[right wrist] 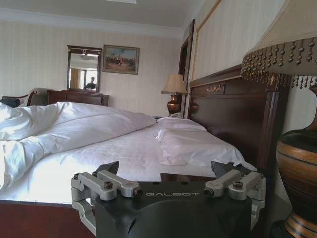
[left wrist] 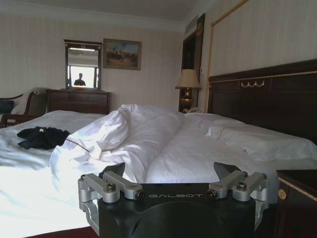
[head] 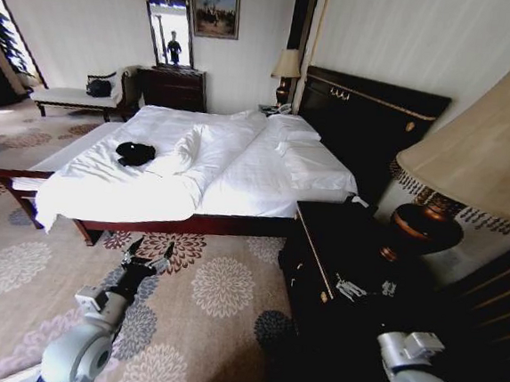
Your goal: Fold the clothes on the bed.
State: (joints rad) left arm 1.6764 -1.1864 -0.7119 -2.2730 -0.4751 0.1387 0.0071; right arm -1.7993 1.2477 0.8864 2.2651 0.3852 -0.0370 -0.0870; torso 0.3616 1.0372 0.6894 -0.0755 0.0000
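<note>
White bed, one crumpled black garment — left gripper, right gripper, both agape, empty.

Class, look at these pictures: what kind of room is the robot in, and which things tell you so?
Probably a hotel bedroom: a large bed with white sheets, a bedside lamp, and a dresser under a mirror.

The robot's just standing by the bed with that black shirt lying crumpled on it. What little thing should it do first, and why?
Probably roll closer to the bed first. The black garment lies bunched on the far left part of the duvet, while the left gripper hangs open, low over the carpet short of the bed frame, and the right gripper is open beside the nightstand. Neither looks within reach of the cloth.
</note>
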